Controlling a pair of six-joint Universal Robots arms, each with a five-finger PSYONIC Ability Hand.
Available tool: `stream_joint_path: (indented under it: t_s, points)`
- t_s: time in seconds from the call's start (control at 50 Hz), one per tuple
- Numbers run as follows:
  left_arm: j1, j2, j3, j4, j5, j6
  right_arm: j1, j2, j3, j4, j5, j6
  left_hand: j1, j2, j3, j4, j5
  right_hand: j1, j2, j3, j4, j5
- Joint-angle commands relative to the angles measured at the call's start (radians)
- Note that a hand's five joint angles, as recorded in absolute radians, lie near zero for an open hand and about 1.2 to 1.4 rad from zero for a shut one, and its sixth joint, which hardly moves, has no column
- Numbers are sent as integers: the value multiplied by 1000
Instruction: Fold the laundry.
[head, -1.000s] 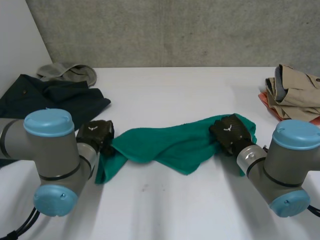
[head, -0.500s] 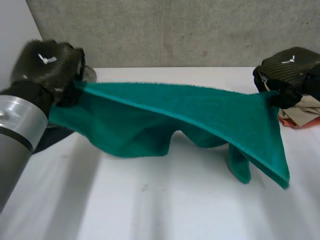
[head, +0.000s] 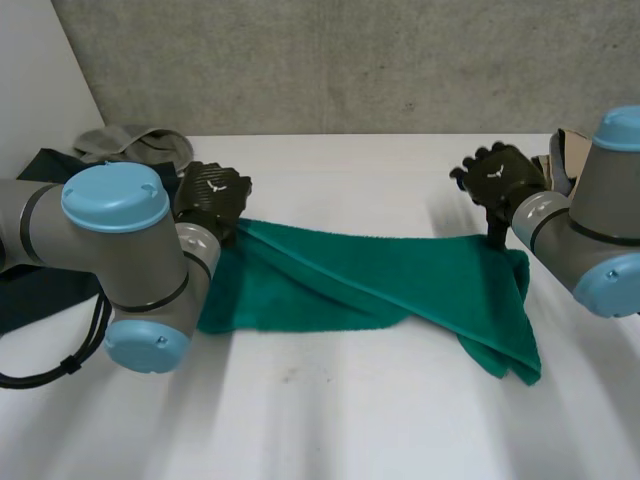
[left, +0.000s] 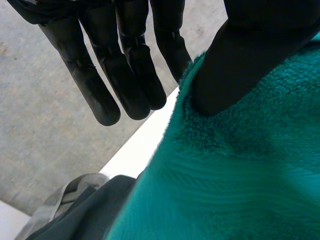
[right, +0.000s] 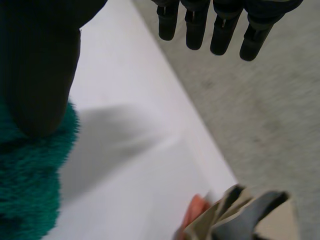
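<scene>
Now, across the middle of the table (head: 330, 420): green towel (head: 400, 280), twisted, bunched toward the right edge. Left hand (head: 212, 195) and right hand (head: 497, 175) at opposite ends, fingers straight, gripping nothing, thumbs touching pile. Likely risk: lifting thumbs dragging cloth askew.

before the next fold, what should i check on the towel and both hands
1. Left hand open: ok. Its fingers are straight, and the thumb rests on the towel at its edge.
2. Right hand open: ok. Its fingers are straight, and the thumb touches the towel's corner.
3. Towel flat: not ok. A diagonal ridge crosses it, and the end near the right hand is doubled over.
4. Towel wholly on the table: ok.
5. Towel clear of the dark garment: cannot tell, the left arm hides that side.
6. Towel clear of the folded clothes: ok, bare table lies between them.
</scene>
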Motion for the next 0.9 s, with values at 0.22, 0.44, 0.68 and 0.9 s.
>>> stream_joint_path:
  t_s: [0.22,0.44,0.68,0.9]
  points:
    - [10,29,-62,-3,-47,-10,-115,-502,505,110,3,454,238,199,202,197,249,114,128,114,111,115]
    - [11,25,-63,-3,-49,-16,-261,-565,754,115,-33,635,238,199,202,197,249,126,140,126,123,127]
    - [10,30,-98,-3,-47,-16,-293,-455,794,21,-126,734,238,199,202,197,249,243,257,243,240,244]
    - [19,62,-123,-6,-53,-17,-284,-309,746,-28,-107,742,238,199,202,197,249,841,855,841,838,842]
